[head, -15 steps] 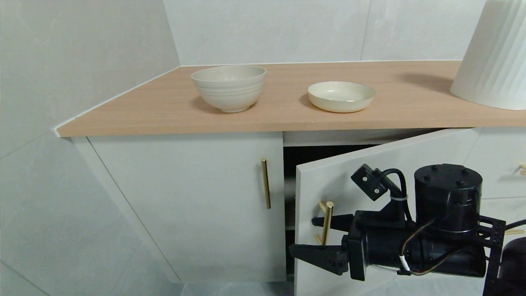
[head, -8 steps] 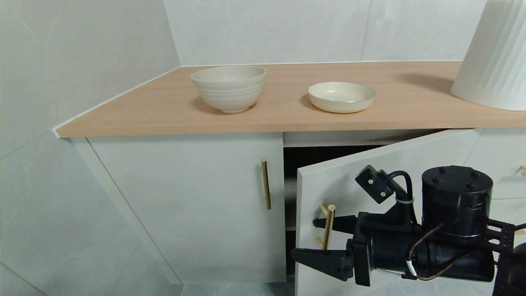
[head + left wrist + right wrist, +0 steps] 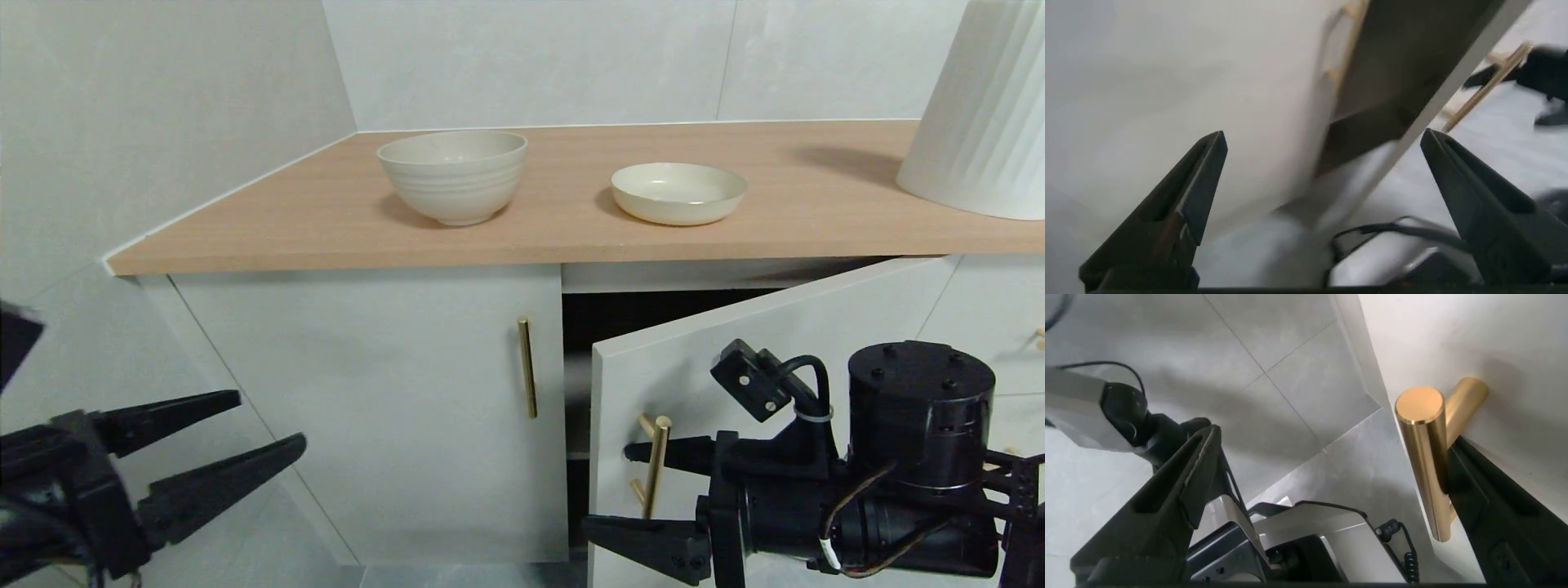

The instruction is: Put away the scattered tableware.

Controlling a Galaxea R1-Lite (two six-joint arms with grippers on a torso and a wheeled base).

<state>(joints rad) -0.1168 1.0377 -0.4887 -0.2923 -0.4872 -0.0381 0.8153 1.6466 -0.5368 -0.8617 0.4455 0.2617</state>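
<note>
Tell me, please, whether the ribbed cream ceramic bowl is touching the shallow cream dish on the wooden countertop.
Apart. The head view shows a plain strip of bare wooden countertop between the ribbed cream ceramic bowl and the shallow cream dish.

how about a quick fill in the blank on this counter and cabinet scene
1. The deep bowl stands on the countertop to the robot's ____ of the shallow dish.
2. The cabinet door below the dish is ____, not closed.
3. The gold bar between the open fingers of the right gripper is that door's ____.
4. The left gripper is open and holds ____.
Missing words: left; open; handle; nothing.
</note>
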